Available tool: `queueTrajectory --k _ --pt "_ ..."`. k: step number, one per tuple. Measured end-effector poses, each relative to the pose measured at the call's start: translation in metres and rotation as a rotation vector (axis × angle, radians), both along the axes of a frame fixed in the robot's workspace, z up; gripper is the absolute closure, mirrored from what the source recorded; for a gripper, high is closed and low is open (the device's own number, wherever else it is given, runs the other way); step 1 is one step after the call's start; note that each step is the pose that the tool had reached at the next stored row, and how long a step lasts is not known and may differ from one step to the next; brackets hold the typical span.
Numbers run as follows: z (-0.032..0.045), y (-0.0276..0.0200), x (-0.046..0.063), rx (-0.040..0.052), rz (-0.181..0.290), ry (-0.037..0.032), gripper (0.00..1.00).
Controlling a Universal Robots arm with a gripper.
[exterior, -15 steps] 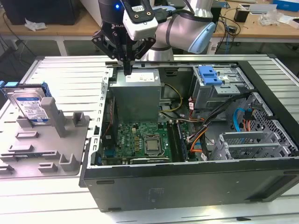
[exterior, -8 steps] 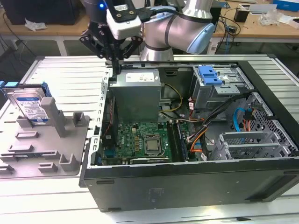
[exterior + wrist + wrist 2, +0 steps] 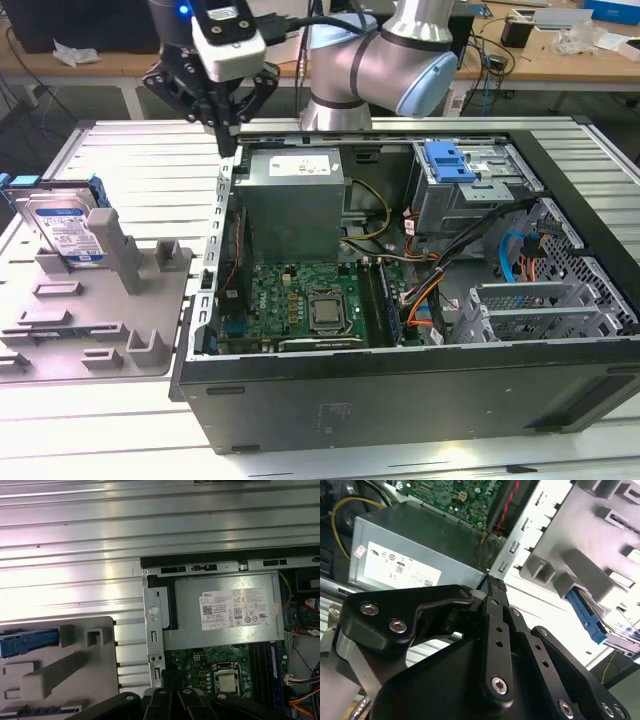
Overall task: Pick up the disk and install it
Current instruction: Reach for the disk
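The disk (image 3: 66, 232), a flat silver hard drive with a white-and-blue label in a blue plastic bracket, stands at the exterior view's left. Its lower part is hidden behind the ribs of the grey moulded plastic fixture (image 3: 165, 290), and its label print is too small to tell. In both wrist views the disk (image 3: 587, 622) (image 3: 30, 642) is cut by the picture's edge. In the first wrist view the black metal computer case (image 3: 225, 561) is likewise cut off. The grey jointed robot arm (image 3: 400, 60) is cut by the exterior view's upper edge.
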State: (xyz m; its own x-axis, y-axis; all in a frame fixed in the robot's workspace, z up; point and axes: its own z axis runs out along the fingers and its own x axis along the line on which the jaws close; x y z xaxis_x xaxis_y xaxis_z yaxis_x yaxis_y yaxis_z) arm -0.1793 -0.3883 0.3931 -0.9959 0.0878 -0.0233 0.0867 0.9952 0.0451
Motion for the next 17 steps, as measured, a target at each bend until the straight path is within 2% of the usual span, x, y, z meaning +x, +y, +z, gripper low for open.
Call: queueTrajectory --k 3,7,11,17 --pt "-0.0002 0.0017 -0.018 0.0 -0.003 0.0 0.89" --pt "-0.0005 0.0026 -0.035 0.0 -0.004 0.0 0.89" --pt "-0.0011 0.0037 -0.061 0.0 -0.006 0.0 0.89" --pt "-0.002 0.0071 -0.088 0.0 -0.007 0.0 0.89"
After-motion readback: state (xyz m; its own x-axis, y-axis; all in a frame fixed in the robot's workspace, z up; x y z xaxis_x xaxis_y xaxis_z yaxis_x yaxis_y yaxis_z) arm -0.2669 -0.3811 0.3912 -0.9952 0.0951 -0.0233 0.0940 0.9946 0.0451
